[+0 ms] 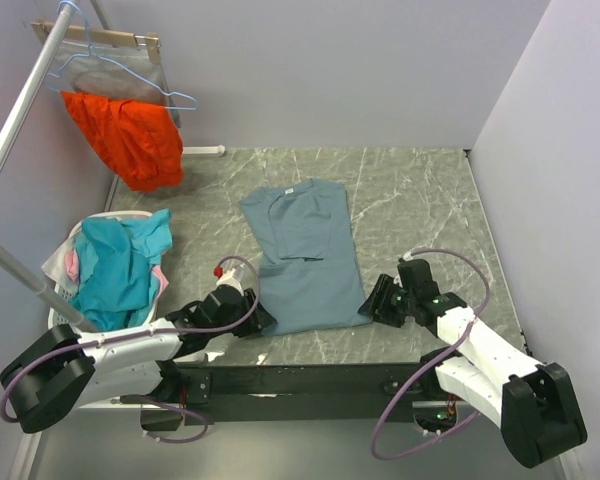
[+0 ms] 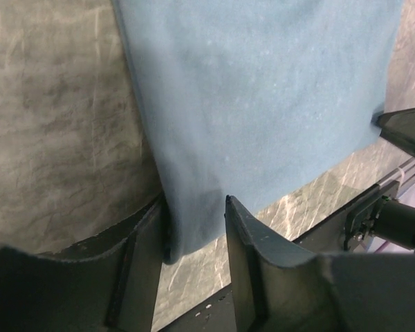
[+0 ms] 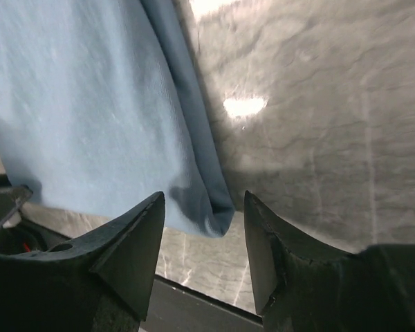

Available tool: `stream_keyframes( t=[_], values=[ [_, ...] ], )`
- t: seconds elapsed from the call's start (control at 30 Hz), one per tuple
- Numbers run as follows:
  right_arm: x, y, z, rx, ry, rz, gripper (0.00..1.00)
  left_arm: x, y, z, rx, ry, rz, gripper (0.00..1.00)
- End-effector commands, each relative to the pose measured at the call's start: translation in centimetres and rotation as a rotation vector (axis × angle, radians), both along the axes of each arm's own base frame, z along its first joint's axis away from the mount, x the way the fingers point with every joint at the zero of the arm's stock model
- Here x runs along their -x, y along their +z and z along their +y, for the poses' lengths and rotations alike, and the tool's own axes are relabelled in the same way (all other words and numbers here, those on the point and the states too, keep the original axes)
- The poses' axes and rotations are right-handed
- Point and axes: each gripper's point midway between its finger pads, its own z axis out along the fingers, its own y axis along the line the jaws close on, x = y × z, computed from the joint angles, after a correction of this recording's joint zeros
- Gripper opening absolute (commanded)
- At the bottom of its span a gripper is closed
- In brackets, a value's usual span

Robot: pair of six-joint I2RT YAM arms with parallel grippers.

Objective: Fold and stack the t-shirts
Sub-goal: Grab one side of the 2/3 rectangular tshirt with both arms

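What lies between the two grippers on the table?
The near hem of the slate-blue t-shirt fills it, left gripper to right gripper; top external view shows this.

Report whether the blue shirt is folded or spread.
Partly folded: the shirt lies as a narrow strip with its sleeves turned in, its length not yet doubled over.

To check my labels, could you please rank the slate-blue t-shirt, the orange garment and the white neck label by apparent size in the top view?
1. slate-blue t-shirt
2. orange garment, hanging bunched
3. white neck label
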Motion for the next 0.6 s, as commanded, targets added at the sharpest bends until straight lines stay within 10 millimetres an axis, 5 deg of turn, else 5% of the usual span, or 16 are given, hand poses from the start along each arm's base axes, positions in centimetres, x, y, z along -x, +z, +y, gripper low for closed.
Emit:
stream_keyframes(
  t=[0.0, 0.17, 0.2, 0.27, 0.37, 0.57],
  values=[
    [0.8, -0.4, 1.6, -0.064, 0.059, 0.019, 0.56, 2.2, -2.4, 1.5, -0.038, 0.003, 0.077, 0.4],
    [1.0, -1.2, 2.9, -0.072, 0.104, 0.039, 0.46, 2.7, -3.1, 1.6, -0.035, 0.007, 0.095, 0.24],
    [0.8, -1.3, 3.0, -0.069, 0.107, 0.037, 0.33, 2.6, -3.0, 1.4, -0.034, 0.004, 0.092, 0.2],
    [0.2, -1.1, 3.2, -0.068, 0.113, 0.013, 0.27, 2.4, -3.2, 1.4, -0.053, 0.003, 0.088, 0.08],
    [-0.9, -0.3, 3.4, -0.056, 0.125, -0.022, 0.02, 1.8, -3.2, 1.2, -0.091, -0.003, 0.083, 0.01],
    [-0.3, 2.3, 4.4, -0.109, 0.168, -0.097, 0.0, 1.7, -1.0, 0.3, -0.08, -0.018, 0.063, 0.01]
  ],
)
